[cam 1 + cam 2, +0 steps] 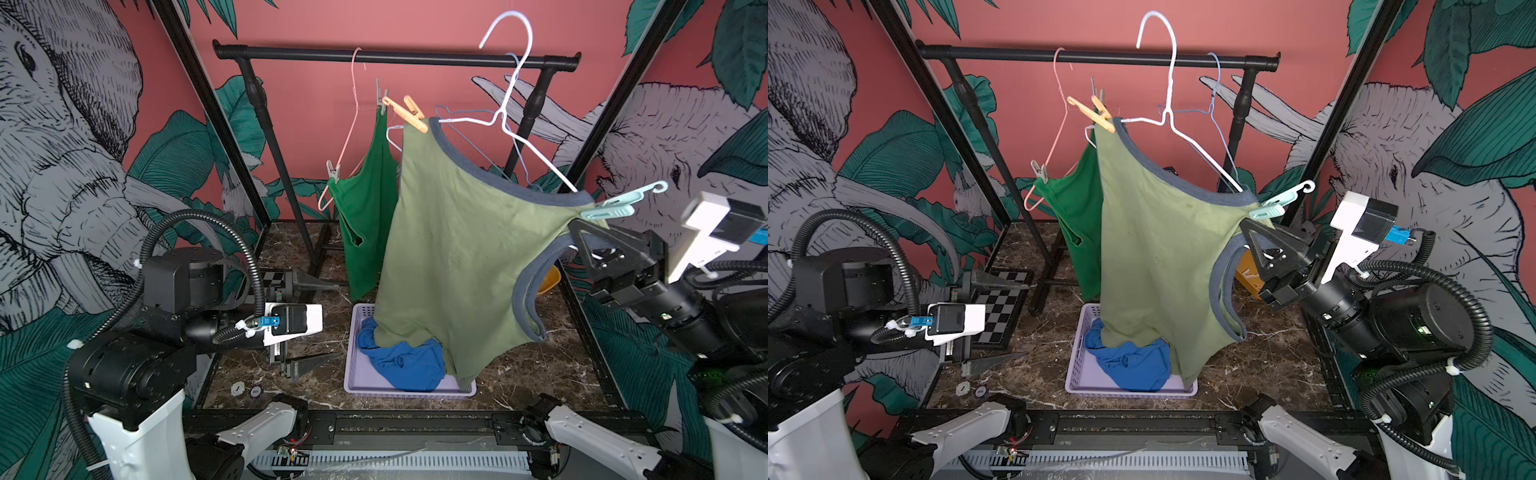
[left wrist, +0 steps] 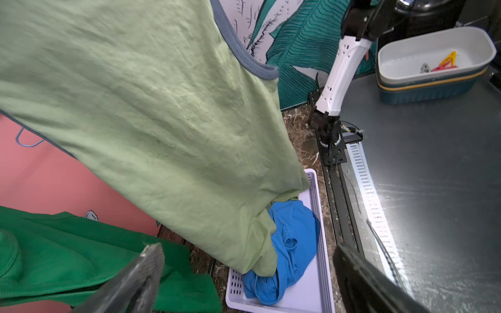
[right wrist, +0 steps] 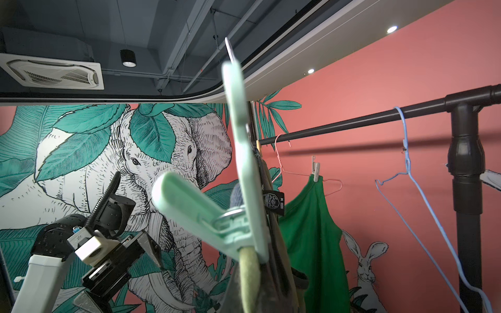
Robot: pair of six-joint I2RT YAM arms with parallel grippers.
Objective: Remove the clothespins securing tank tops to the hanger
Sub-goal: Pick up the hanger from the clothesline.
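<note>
Elephant-and-leaf murals and a coral wall surround a black rail (image 1: 291, 53) over a marble tabletop; the mint clip on the olive top looks like the one in hand.

At lower left the left gripper (image 1: 350, 320) hangs low, its jaws spread wide and empty. At centre a tan clothespin (image 1: 405, 113) bites the upper shoulder of the olive tank top (image 1: 457, 249), lying diagonally with its mouth toward lower right. At right the mint clothespin (image 1: 611, 206) clamps the other shoulder to the white hanger (image 1: 536, 149). Its long axis runs lower left to upper right, mouth on the seam and hooked tail pointing upper right. Just beneath it the right gripper (image 1: 577, 229) has its jaws closed, apparently pinching that shoulder's fabric. Likely best: hold the fabric steady, squeeze the clip's splayed tails behind the spring, then draw it off along its axis.
</note>
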